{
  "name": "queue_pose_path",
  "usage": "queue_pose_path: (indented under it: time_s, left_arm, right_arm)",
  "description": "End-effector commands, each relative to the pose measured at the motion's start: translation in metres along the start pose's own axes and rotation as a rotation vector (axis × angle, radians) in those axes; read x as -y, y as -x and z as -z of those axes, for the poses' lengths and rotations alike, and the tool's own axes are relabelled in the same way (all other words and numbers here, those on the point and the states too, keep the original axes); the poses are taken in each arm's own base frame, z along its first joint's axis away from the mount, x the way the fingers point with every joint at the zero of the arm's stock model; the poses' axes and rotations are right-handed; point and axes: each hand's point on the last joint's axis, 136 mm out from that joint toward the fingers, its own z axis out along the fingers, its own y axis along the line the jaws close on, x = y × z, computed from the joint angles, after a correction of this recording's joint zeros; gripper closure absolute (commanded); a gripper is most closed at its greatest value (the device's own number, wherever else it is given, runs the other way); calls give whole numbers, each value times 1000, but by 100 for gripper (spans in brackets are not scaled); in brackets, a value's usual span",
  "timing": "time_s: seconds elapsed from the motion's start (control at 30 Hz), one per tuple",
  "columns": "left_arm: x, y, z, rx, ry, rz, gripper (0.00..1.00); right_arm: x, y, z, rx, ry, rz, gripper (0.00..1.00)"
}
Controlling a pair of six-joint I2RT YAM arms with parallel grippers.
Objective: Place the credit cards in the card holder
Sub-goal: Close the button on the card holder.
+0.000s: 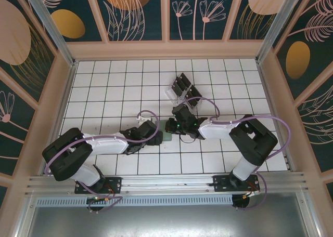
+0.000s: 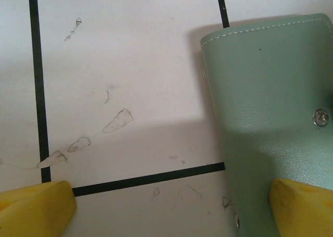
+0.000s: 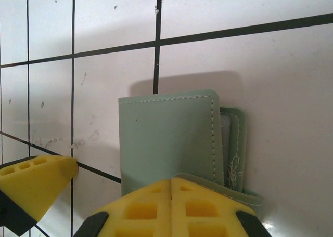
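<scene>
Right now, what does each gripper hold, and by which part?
Left gripper, jaws open: nothing. Right gripper, jaws shut against the flap of the card holder: pinching or pressing, cannot tell.

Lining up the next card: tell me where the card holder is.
In the top view, the card holder lies on the mid-table tiles, between the open left gripper and the shut right gripper.

The left arm [image 1: 104,142] and right arm [image 1: 229,128] have black joints, white links, looping purple cables [image 1: 270,123] and yellow gridded fingers [image 3: 145,208].
</scene>
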Motion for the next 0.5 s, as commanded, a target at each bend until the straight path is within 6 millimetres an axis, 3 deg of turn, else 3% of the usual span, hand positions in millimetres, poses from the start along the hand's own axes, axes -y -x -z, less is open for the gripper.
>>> queue_pose_path:
  time_s: [0.0, 0.47]
  left_arm:
    - [-24, -41, -19, -131, 55, -24, 2]
    - [-26, -44, -20, -137, 57, -28, 2]
  right_arm:
    - [-19, 8, 8, 29, 51, 4, 100]
    - [-30, 6, 8, 26, 78, 14, 100]
